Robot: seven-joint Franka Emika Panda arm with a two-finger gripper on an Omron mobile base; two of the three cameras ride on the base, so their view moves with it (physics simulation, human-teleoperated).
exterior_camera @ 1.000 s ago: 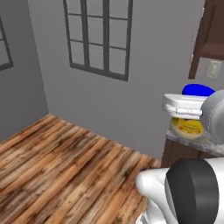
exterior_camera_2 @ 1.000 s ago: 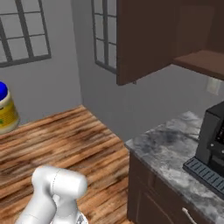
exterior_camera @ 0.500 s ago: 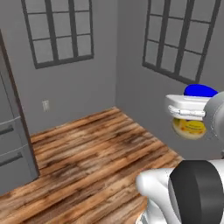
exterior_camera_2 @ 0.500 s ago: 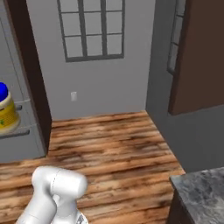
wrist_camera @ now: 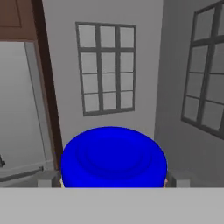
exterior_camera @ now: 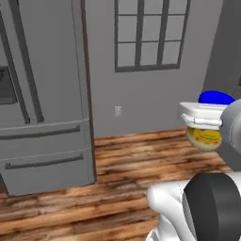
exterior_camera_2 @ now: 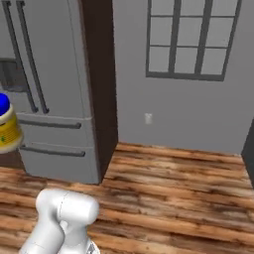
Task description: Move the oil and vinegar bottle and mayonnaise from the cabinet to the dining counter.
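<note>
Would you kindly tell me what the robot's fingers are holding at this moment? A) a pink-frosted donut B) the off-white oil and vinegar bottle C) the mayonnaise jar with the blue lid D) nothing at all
C: the mayonnaise, a yellowish jar with a blue lid, sits clamped in the gripper, well above the wooden floor.

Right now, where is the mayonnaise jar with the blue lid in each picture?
Left base view: the mayonnaise is at the right edge, mid-height, held in the gripper.
Right base view: at the far left edge, mid-height.
Hand view: bottom centre, blue lid up close.
Shared landmark: the window.
</note>
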